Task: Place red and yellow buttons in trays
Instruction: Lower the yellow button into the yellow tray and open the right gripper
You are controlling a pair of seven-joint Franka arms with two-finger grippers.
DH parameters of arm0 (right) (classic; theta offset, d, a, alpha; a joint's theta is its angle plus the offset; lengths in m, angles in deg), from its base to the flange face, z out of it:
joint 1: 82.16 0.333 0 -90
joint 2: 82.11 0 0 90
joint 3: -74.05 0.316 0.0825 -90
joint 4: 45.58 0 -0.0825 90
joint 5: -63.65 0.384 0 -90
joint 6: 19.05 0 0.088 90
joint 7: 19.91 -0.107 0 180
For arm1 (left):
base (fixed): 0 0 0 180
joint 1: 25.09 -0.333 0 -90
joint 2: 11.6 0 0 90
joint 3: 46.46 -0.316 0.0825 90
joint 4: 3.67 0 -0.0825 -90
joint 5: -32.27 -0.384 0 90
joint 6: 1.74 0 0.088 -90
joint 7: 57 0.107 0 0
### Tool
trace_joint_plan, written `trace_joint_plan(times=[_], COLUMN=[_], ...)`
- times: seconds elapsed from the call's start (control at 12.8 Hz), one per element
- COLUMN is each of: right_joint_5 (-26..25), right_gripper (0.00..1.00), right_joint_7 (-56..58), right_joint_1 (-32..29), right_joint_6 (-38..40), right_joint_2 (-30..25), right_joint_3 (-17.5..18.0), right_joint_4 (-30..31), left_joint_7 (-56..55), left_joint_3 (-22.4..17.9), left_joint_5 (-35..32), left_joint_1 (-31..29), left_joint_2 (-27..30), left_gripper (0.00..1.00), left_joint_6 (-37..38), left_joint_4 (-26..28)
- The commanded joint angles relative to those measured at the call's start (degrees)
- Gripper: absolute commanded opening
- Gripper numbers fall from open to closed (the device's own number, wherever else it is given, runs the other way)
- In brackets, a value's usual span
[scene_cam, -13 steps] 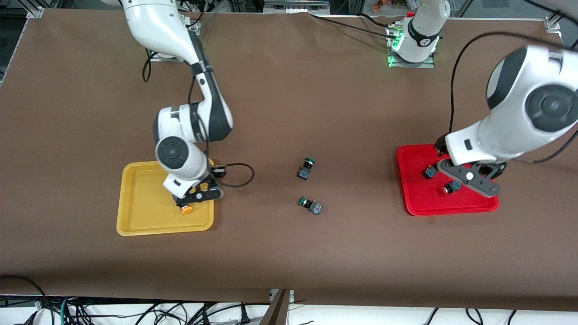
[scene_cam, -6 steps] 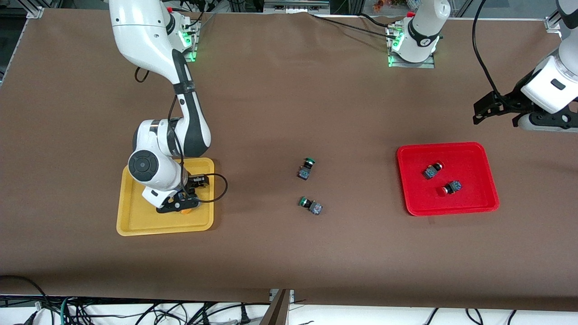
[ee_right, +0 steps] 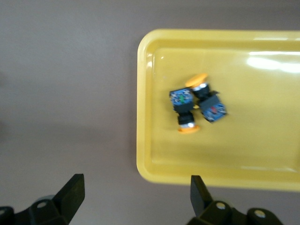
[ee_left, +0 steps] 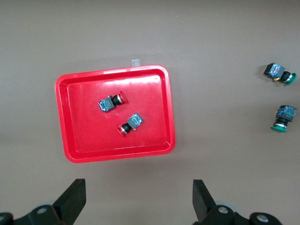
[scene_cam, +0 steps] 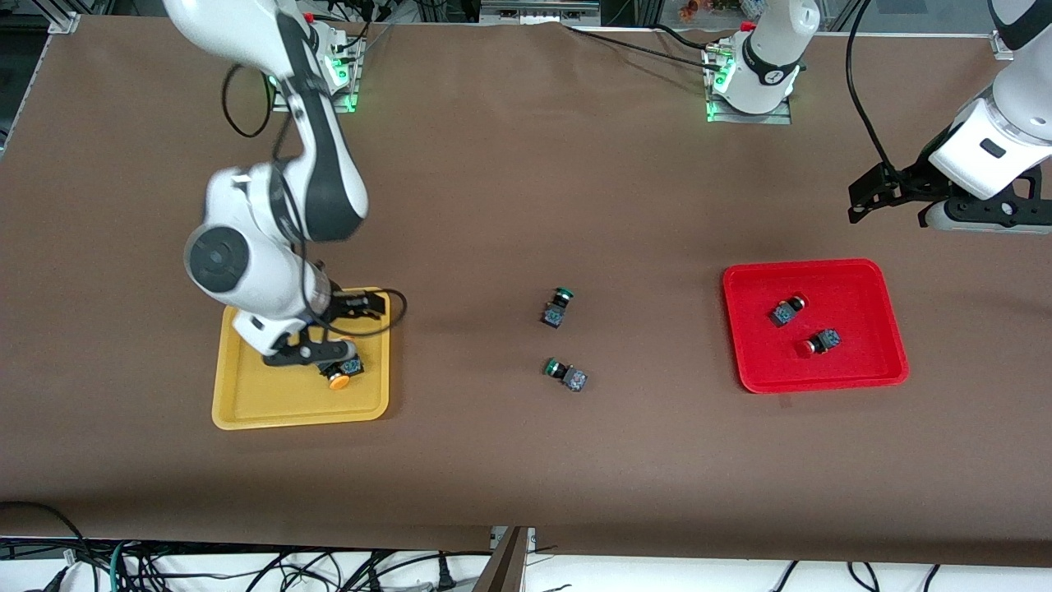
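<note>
Front view is showing the right gripper (scene_cam: 308, 349) hanging over the yellow tray (scene_cam: 246, 403), toward the right arm's end of the table. Its fingers (ee_right: 70, 194) are standing spread wide in the right wrist view, gripping nothing. Inside that tray two yellow-capped buttons (ee_right: 196, 108) are lying on their sides, touching each other, near the tray edge that faces the table's middle; in the front view only one orange cap (scene_cam: 337, 381) is showing clearly below the gripper.

The left gripper (scene_cam: 892, 197) is hovering over bare brown table (scene_cam: 526, 460) beside the red tray (scene_cam: 892, 374), toward the left arm's end. Its fingers (ee_left: 204, 201) are also standing far apart and empty in the left wrist view.

Two red-capped buttons are lying tipped over in the red tray, apart from each other: one (scene_cam: 787, 310) farther from the front camera, the other (scene_cam: 819, 342) nearer to it. Neither is touching the rim.

Two green-capped switches are resting on the table between the trays, well apart from both. One (scene_cam: 557, 307) is lying farther from the front camera, and the other (scene_cam: 565, 374) is lying nearer to it.
</note>
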Motion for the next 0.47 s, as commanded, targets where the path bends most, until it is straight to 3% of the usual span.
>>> trace_joint_plan(times=[0.0,0.16,0.39], right_joint_5=[-6.9,-10.5,-11.5], right_gripper=[1.0,1.0,1.0], right_joint_7=[-2.0,-2.6,-2.7], right_joint_1=[0.6,0.6,0.5], right_joint_6=[7.8,12.4,15.4], right_joint_2=[-11.6,-17.1,-21.6], right_joint_3=[0.2,0.4,0.2], right_joint_4=[2.5,2.7,3.6], left_joint_7=[-0.4,-0.5,-0.5], left_joint_3=[-0.3,-0.3,-0.3], left_joint_5=[0.8,0.8,0.8], left_joint_1=[0.2,0.3,0.4], left_joint_2=[-0.4,-0.4,-0.4], left_gripper=[1.0,1.0,1.0], left_joint_6=[1.6,1.6,2.2], left_joint_4=[-1.6,-1.8,-1.9])
